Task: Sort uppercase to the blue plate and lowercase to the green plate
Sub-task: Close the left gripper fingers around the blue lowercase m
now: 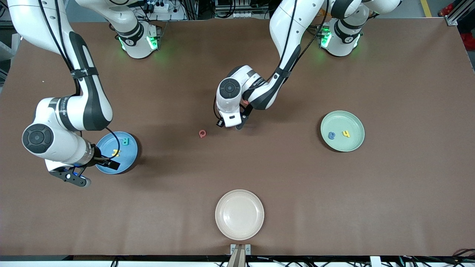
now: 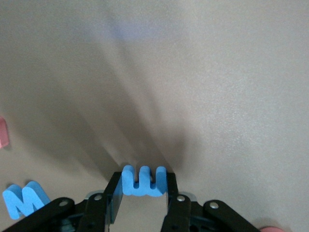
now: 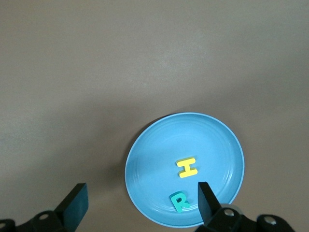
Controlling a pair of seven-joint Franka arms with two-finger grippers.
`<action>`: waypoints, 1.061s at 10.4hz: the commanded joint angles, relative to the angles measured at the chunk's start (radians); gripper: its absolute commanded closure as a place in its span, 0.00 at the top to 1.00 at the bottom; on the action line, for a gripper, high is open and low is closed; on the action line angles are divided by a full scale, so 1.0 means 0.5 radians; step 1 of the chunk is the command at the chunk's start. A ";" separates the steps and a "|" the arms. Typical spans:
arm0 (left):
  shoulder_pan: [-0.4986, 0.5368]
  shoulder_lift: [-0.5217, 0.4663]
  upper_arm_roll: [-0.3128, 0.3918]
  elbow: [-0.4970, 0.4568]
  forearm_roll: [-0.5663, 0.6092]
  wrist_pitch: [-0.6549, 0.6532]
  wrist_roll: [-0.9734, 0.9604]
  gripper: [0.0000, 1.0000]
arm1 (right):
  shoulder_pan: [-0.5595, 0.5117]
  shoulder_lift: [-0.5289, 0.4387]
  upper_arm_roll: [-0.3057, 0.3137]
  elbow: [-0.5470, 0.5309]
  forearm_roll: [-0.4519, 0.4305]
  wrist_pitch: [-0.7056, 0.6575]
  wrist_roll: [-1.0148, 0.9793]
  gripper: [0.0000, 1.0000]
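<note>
My left gripper (image 1: 239, 126) is down at the table's middle, and its hand hides what it holds in the front view. In the left wrist view the left gripper (image 2: 143, 183) is shut on a small blue lowercase m (image 2: 131, 177), one finger pressed on each side. A larger blue uppercase M (image 2: 21, 199) lies beside it. A red Q (image 1: 202, 133) lies toward the right arm's end from that gripper. The blue plate (image 1: 128, 161) holds a teal R (image 1: 125, 141) and a yellow H (image 1: 115, 152). My right gripper (image 1: 74, 178) hangs open by that plate (image 3: 154, 164). The green plate (image 1: 350, 146) holds a blue letter (image 1: 331, 135) and a yellow h (image 1: 346, 133).
A cream-white plate (image 1: 239, 214) sits near the table edge closest to the front camera. A pink-red foam piece (image 2: 2, 133) shows at the edge of the left wrist view, cut off.
</note>
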 commanded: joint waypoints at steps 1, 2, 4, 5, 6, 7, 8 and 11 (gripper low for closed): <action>-0.008 0.001 0.005 -0.029 -0.039 0.003 0.049 0.35 | 0.002 -0.032 0.008 -0.002 -0.027 -0.031 0.032 1.00; -0.008 -0.002 0.005 -0.029 -0.036 0.003 0.052 0.31 | 0.011 -0.032 0.008 -0.005 -0.027 -0.031 0.035 1.00; -0.008 -0.005 0.005 -0.029 -0.036 0.003 0.061 0.28 | 0.024 -0.032 0.008 -0.002 -0.024 -0.028 0.096 1.00; -0.008 -0.008 0.005 -0.029 -0.033 0.003 0.061 0.27 | 0.036 -0.032 0.008 -0.002 -0.027 -0.028 0.099 1.00; -0.008 -0.011 0.009 -0.026 -0.033 0.003 0.064 0.27 | 0.036 -0.032 0.008 -0.002 -0.027 -0.028 0.108 1.00; -0.005 -0.020 0.009 -0.023 -0.023 0.000 0.073 0.26 | 0.039 -0.029 0.008 -0.002 -0.024 -0.028 0.124 1.00; -0.002 -0.051 0.012 -0.017 -0.020 -0.024 0.131 0.24 | 0.039 -0.029 0.008 0.001 -0.021 -0.028 0.124 1.00; 0.065 -0.142 0.021 -0.017 -0.023 -0.235 0.367 0.24 | 0.073 -0.023 0.008 0.001 -0.018 -0.025 0.221 1.00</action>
